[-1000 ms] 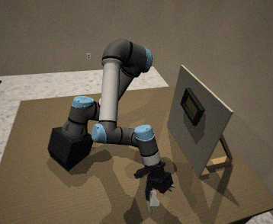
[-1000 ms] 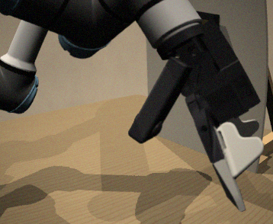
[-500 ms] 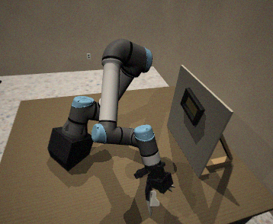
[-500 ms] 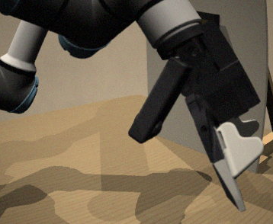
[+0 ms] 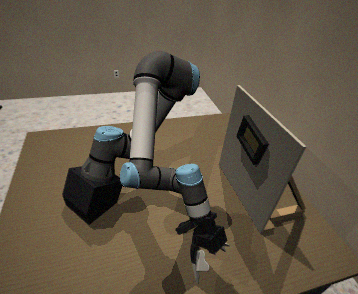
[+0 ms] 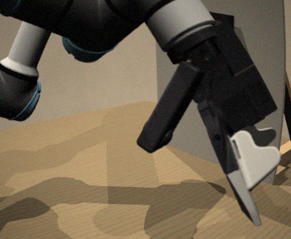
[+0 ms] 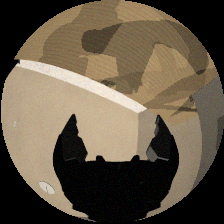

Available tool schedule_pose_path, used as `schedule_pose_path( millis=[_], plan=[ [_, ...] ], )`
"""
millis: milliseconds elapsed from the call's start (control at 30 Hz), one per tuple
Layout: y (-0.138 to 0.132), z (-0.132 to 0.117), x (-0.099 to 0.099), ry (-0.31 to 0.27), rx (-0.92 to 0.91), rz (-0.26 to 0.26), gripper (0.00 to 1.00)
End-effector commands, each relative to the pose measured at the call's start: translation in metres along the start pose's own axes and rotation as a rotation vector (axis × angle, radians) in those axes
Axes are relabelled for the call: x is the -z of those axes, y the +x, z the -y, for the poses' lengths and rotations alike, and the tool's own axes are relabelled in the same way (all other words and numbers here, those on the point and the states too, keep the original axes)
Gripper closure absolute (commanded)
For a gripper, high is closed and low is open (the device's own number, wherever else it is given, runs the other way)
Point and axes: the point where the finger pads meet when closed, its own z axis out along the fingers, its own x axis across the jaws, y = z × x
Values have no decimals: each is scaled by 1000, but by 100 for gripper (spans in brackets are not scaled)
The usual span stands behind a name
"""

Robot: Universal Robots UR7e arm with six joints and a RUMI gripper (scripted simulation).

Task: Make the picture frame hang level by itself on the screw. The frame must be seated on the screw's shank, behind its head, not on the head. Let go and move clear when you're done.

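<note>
while the small dark picture frame (image 5: 245,131) sits against the upper part of the upright grey panel (image 5: 233,166), the black gripper (image 5: 203,258) (image 7: 116,115) is well apart from it, on the side of the panel that the frame faces. the jaws are released and spread wide, with nothing between them. in the exterior view a pale grey fingertip (image 6: 245,199) points down toward the wooden table (image 5: 38,170) (image 6: 124,162) (image 7: 135,40), and a white bracket-like part (image 6: 256,160) (image 5: 202,261) sits right beside it. the frame has a black border around a brownish yellow middle, and its border looks tilted in the top view, though the slanted angle makes it hard to tell whether it is level. the screw cannot be made out, so how the frame is seated on it cannot be told. a wooden brace (image 5: 285,212) (image 6: 290,151) stands behind the panel.
</note>
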Motion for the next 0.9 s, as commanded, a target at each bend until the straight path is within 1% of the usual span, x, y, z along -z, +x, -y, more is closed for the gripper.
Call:
schedule_pose_path(
  millis=[0,867],
  plan=[
    [0,0,0,0,-1,0,0],
    [2,7,-2,24,-39,-9,0]
  ],
)
